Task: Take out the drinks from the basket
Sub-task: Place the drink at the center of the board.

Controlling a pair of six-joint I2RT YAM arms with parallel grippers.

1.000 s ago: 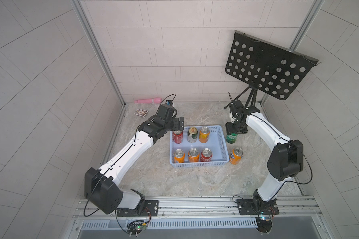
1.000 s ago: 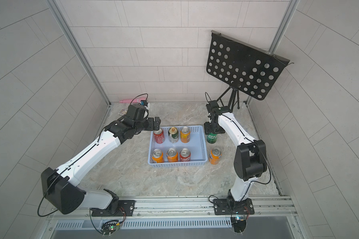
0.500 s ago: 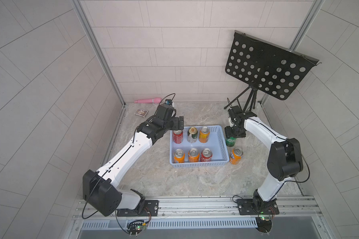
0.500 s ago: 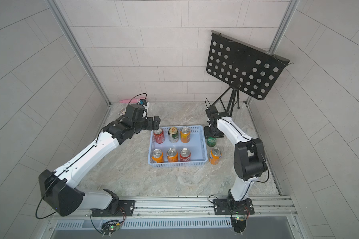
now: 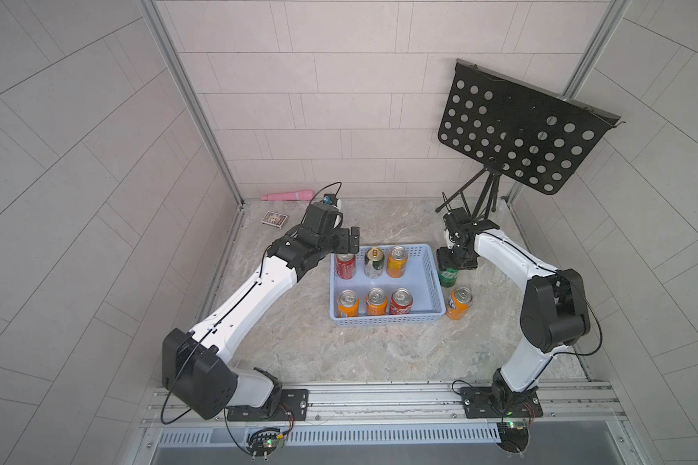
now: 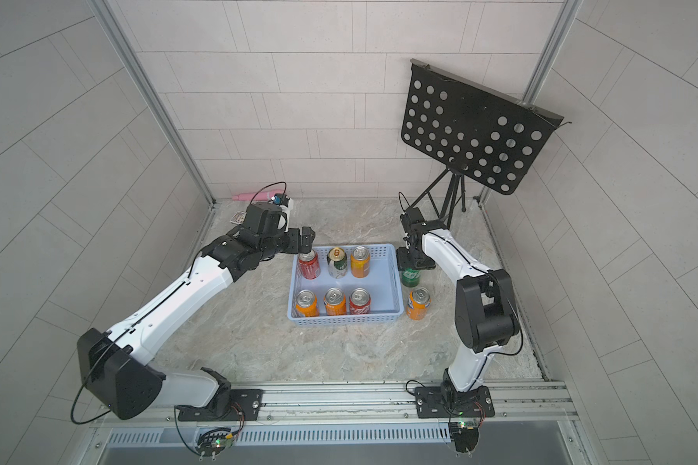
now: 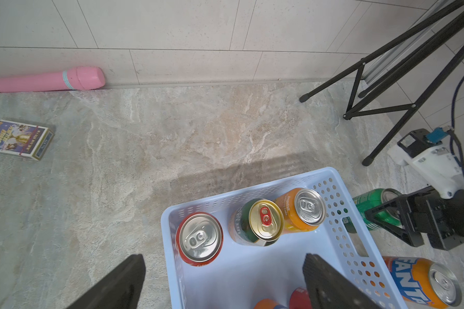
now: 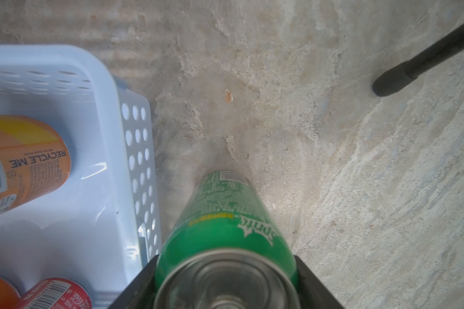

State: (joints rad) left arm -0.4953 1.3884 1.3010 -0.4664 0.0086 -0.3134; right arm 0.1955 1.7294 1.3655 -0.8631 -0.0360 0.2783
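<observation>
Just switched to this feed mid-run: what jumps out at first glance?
The light-blue basket in the middle, holding six cans, draws the eye first. At its right wall the right tool is shut on a green can outside the basket, with an orange can standing nearby on the table. The left tool hangs open above the red can in the basket's far left corner.

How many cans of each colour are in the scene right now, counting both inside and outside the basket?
orange cans: 4
red cans: 2
green can: 1
white-and-green can, gold top: 1
Total: 8
</observation>
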